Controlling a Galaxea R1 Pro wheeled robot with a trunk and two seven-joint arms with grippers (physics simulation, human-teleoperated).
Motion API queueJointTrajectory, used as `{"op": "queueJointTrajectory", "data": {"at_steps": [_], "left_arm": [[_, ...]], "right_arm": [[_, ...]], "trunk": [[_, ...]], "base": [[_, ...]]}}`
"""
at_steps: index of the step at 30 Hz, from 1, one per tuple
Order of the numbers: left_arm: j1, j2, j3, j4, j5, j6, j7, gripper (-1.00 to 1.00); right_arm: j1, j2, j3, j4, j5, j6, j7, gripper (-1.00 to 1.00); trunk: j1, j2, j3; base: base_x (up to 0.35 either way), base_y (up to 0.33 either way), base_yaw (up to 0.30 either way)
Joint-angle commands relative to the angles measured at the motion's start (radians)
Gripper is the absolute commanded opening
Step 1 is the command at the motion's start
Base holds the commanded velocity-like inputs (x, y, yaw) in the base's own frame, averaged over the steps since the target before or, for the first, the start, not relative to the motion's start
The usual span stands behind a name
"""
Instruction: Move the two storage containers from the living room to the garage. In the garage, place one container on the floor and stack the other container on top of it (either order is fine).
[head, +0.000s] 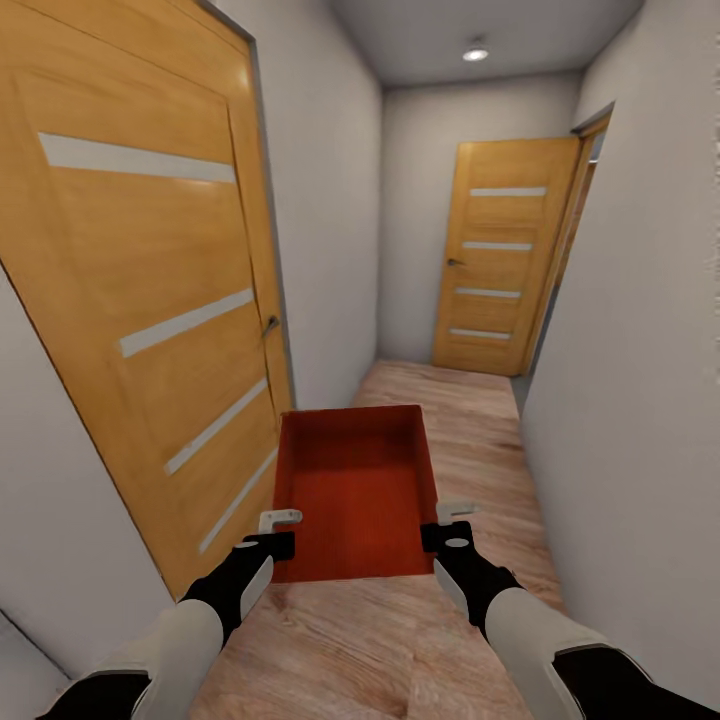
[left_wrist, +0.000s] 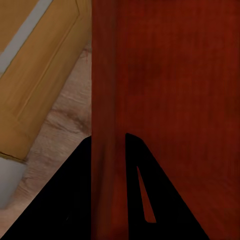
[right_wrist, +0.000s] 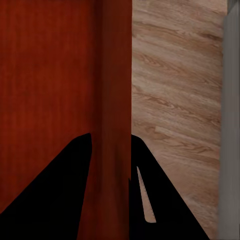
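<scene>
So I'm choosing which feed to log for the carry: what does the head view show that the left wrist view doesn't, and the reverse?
Head view alone: the whole corridor, the far door, the ceiling light, both arms, the right gripper on the container's right wall. Left wrist view alone: a close look at the left gripper with a finger on each side of the container's left wall. Shared: the storage container, the near orange door, the wood-plank floor.

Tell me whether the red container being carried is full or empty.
Empty. The head view looks straight into the storage container: bare red bottom, nothing inside. The left gripper and right gripper each clamp a side wall.
</scene>
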Motion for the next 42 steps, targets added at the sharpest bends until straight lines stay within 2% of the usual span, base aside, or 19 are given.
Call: {"op": "queueJointTrajectory", "data": {"at_steps": [1, 15, 32, 42], "left_arm": [[0.0, 0.035, -0.018, -0.005, 0.006, -0.012, 0.003, -1.0], [0.0, 0.036, -0.018, -0.004, 0.006, -0.01, 0.003, -1.0], [0.0, 0.037, -0.019, -0.004, 0.006, -0.008, 0.003, -1.0], [0.0, 0.037, -0.019, -0.004, 0.006, -0.008, 0.003, -1.0]], "right_arm": [[-0.001, -0.012, 0.004, 0.004, -0.018, 0.005, -0.002, -1.0], [-0.001, -0.012, 0.004, 0.004, -0.018, 0.005, -0.002, -1.0], [-0.001, -0.012, 0.004, 0.004, -0.018, 0.005, -0.002, -1.0], [-0.001, -0.012, 0.005, 0.004, -0.018, 0.005, -0.002, -1.0]], "trunk": [[0.001, -0.002, -0.002], [0.001, -0.002, -0.002], [0.001, -0.002, -0.002], [0.001, -0.002, -0.002]], "base": [[0.323, 0.0, -0.227], [0.323, 0.007, -0.241], [0.323, 0.105, -0.232], [0.323, 0.144, -0.082]]}}
